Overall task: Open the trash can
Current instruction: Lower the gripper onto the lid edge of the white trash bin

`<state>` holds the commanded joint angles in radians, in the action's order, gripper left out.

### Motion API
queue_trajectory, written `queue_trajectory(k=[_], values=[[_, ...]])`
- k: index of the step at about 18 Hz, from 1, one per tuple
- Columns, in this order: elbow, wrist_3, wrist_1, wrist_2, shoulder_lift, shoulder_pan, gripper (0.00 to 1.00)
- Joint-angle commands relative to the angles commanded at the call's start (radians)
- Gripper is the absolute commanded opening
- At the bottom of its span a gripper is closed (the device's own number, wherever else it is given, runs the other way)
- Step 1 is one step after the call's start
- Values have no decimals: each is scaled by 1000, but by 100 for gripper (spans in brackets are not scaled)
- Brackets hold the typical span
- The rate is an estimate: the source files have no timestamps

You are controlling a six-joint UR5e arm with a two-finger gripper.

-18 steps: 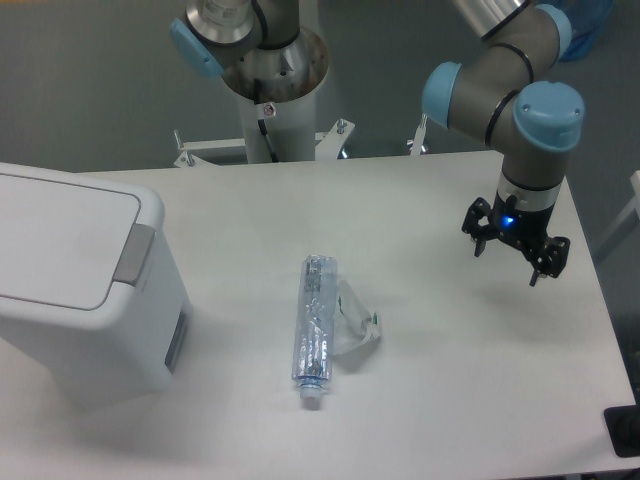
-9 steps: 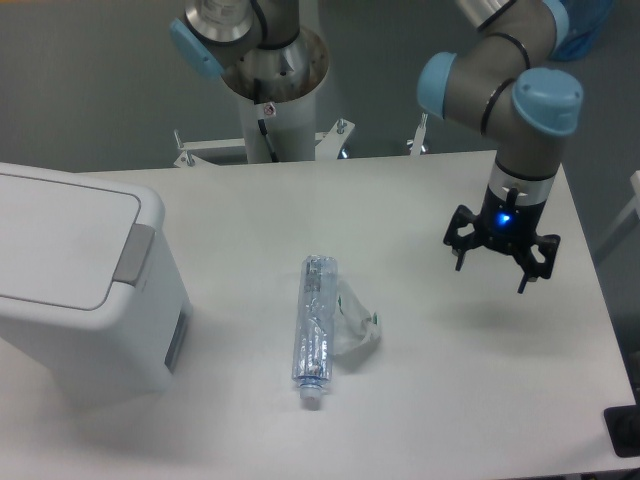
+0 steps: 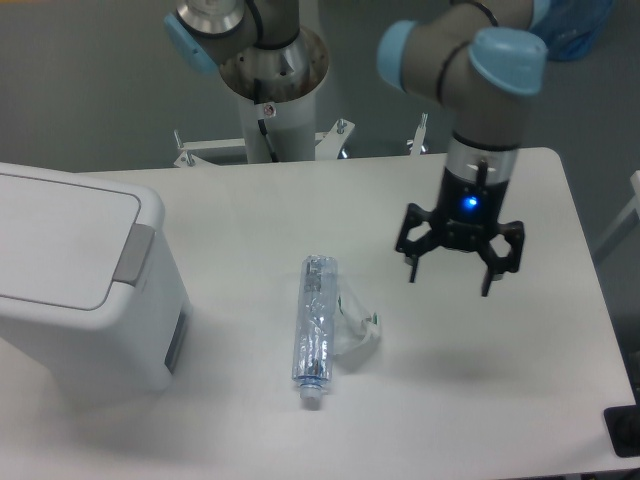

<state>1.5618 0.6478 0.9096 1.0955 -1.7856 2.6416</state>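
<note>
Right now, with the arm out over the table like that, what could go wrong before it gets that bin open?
The crushed bottle lies between the hand and the trash can, so a low sweep across could knock it. The hand is open and empty, far from the grey push tab; that tab is a narrow target, and a press landing on the lid instead may not open the bin.
</note>
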Motion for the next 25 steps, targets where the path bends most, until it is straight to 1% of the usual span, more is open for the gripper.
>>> queue_trajectory(k=[3, 4, 6, 8, 10, 12, 15, 20, 23, 25], values=[[-32, -143, 0, -46, 17, -47, 100], [-37, -169, 0, -61, 17, -67, 100], [-40, -203, 0, -88, 37, -95, 100], [-35, -224, 0, -94, 54, -127, 100], [-28, -228, 0, -92, 58, -175, 100], [-17, -228, 0, -85, 80, -215, 100], [1, -228, 0, -82, 94, -261, 100], [30, -226, 0, -80, 107, -282, 100], [69, -223, -5, -78, 129, -285, 100], [87, -218, -6, -78, 132, -285, 100]])
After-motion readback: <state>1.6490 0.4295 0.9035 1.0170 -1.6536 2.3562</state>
